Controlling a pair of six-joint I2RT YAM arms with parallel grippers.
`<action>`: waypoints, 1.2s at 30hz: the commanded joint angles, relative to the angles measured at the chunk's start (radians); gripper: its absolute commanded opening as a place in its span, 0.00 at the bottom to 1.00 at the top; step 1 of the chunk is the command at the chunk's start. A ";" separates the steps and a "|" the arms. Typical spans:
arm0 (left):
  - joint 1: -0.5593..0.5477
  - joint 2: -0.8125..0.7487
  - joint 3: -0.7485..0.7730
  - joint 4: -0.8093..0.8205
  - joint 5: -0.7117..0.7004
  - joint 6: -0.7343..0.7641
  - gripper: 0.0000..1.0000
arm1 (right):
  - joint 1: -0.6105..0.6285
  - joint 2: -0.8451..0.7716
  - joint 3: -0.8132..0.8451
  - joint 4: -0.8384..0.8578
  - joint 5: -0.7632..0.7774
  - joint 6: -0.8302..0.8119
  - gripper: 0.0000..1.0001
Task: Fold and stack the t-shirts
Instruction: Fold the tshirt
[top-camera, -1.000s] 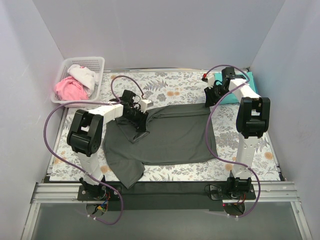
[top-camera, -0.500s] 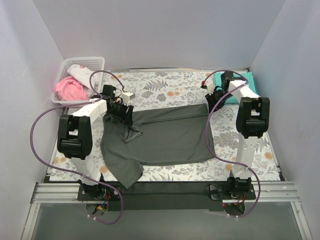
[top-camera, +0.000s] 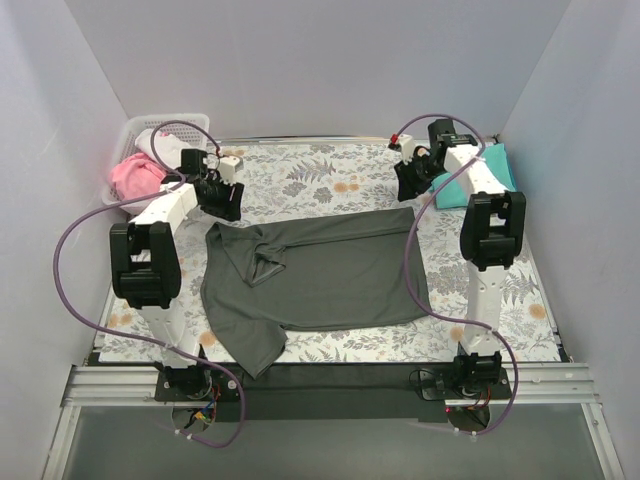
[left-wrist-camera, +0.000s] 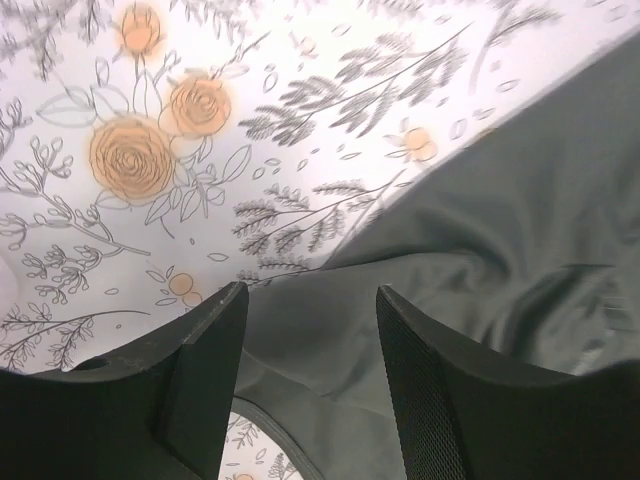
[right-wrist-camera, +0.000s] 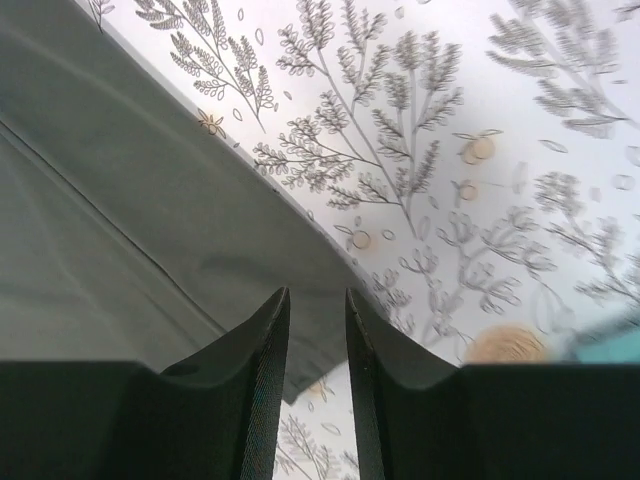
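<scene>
The dark charcoal-grey t-shirt (top-camera: 320, 272) lies spread on the floral sheet (top-camera: 330, 175), one sleeve folded in at its upper left and a flap hanging toward the near left. My left gripper (top-camera: 222, 196) hovers just beyond the shirt's far-left corner, open and empty. In the left wrist view (left-wrist-camera: 310, 292) its wide-apart fingers frame the shirt's collar edge (left-wrist-camera: 480, 230). My right gripper (top-camera: 408, 186) is above the shirt's far-right corner, jaws narrowly apart and holding nothing. In the right wrist view (right-wrist-camera: 316, 296) the shirt's corner (right-wrist-camera: 120, 200) lies below. The teal t-shirt (top-camera: 493, 166) lies folded at the far right.
A white basket (top-camera: 137, 134) with pink and white cloth stands at the far left corner, close behind the left arm. White walls enclose the table on three sides. Purple cables loop around both arms. A strip of the teal shirt (right-wrist-camera: 605, 345) shows in the right wrist view.
My left gripper moved from the shirt's upper middle out to the far left, pulling that side flatter, and has let go. My right gripper rose slightly at the far-right corner.
</scene>
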 joint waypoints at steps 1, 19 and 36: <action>-0.004 0.028 0.026 0.009 -0.105 0.023 0.51 | 0.024 0.061 0.026 -0.007 -0.015 0.032 0.31; 0.010 0.170 0.053 0.037 -0.125 -0.041 0.02 | 0.020 0.104 -0.107 0.022 0.191 0.024 0.28; 0.007 0.125 0.244 -0.004 0.077 -0.071 0.39 | 0.000 0.072 -0.024 0.044 0.188 0.076 0.28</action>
